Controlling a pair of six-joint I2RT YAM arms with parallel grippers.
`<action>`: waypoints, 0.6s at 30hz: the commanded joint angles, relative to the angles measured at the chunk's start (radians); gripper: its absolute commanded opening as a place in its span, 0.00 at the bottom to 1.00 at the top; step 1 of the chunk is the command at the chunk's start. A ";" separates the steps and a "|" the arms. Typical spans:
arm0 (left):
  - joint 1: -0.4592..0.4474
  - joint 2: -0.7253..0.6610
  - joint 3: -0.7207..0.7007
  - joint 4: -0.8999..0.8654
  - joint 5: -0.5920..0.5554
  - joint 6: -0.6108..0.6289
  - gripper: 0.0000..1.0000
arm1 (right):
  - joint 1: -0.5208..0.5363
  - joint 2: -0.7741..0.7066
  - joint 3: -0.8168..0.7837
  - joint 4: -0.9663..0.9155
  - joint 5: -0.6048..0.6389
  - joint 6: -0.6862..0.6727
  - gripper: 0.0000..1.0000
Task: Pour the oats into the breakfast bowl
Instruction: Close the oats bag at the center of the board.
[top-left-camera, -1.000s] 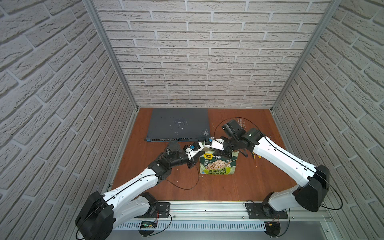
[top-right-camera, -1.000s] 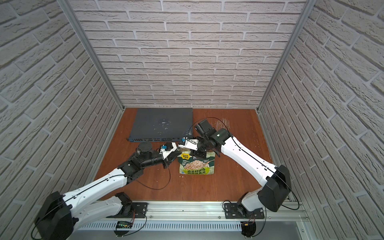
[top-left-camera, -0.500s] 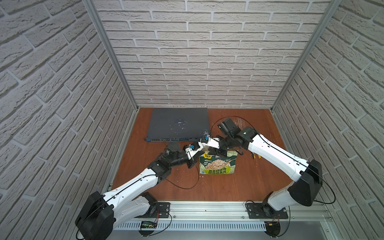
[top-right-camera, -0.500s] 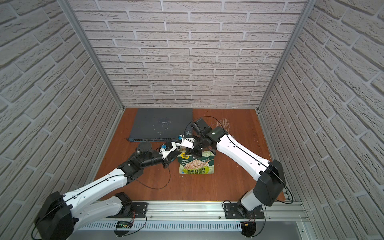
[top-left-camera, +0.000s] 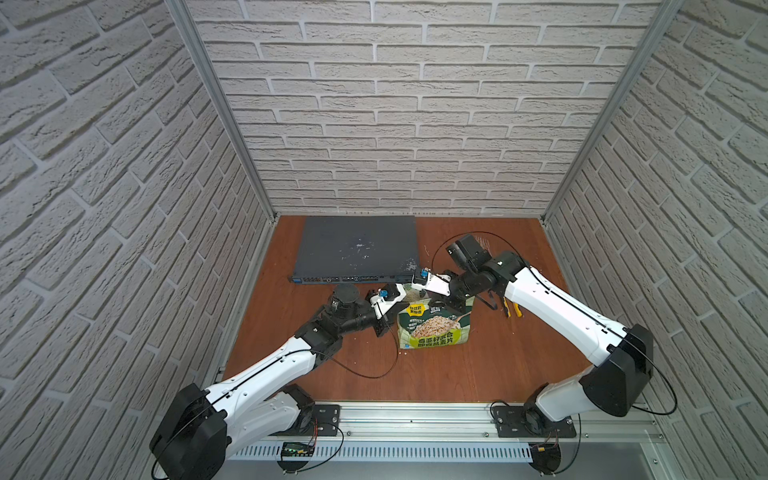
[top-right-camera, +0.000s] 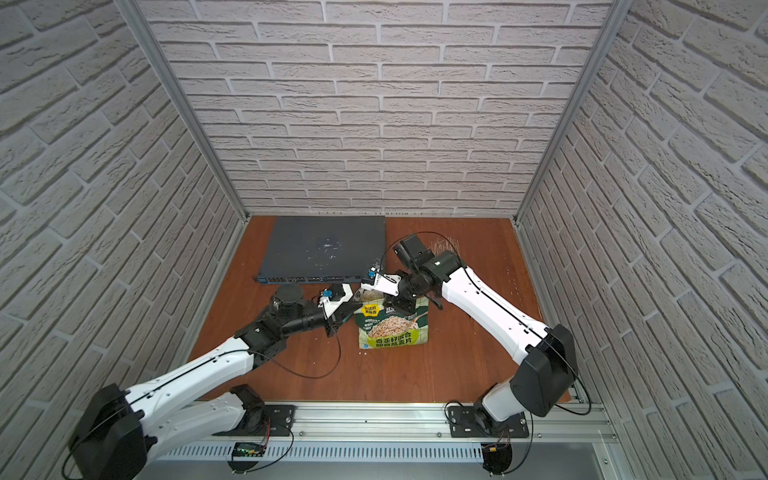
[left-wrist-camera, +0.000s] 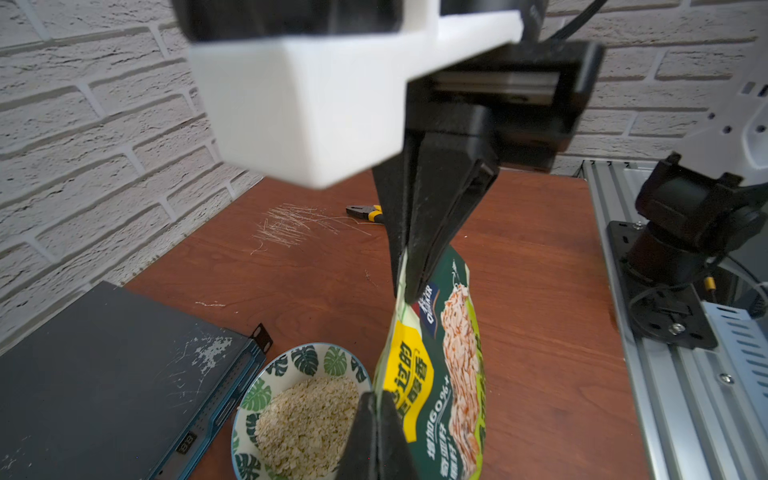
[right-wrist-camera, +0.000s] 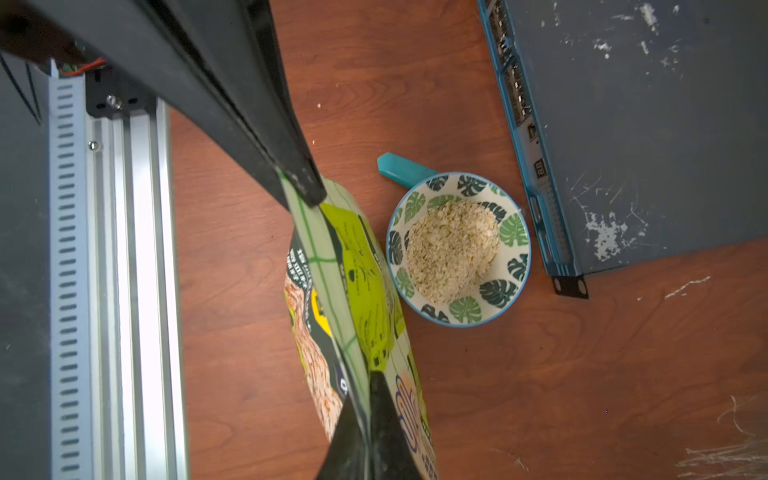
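The green oats pouch (top-left-camera: 434, 330) (top-right-camera: 392, 328) stands upright on the wooden table, checkered top edge up. My left gripper (left-wrist-camera: 376, 399) is shut on one top corner (top-left-camera: 400, 309). My right gripper (right-wrist-camera: 370, 382) is shut on the top edge near the middle. Just behind the pouch sits the breakfast bowl (right-wrist-camera: 515, 232) (left-wrist-camera: 291, 361), white with green leaf prints. It holds a heap of pale oats (right-wrist-camera: 453, 249) (left-wrist-camera: 307, 419). In both top views the grippers and pouch hide most of the bowl (top-left-camera: 414, 294).
A dark grey network switch (top-left-camera: 357, 249) (right-wrist-camera: 644, 124) lies flat behind the bowl, its front edge close to the rim. A teal piece (right-wrist-camera: 401, 170) lies against the bowl. Pliers (top-left-camera: 513, 309) lie to the right. An aluminium rail (top-left-camera: 415, 415) borders the table's front.
My right gripper has shifted slightly and its jaws have closed on the pouch's top edge. The left gripper, pouch and bowl have stayed put.
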 joint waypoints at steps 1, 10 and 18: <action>0.009 -0.014 -0.007 0.046 0.001 0.000 0.00 | -0.033 -0.049 -0.009 -0.059 0.092 -0.005 0.08; 0.009 -0.004 0.001 0.044 0.002 0.001 0.00 | -0.061 -0.059 -0.001 -0.083 0.133 -0.012 0.11; 0.008 -0.006 0.006 0.036 0.000 0.001 0.00 | -0.080 -0.088 -0.014 -0.091 0.153 -0.012 0.10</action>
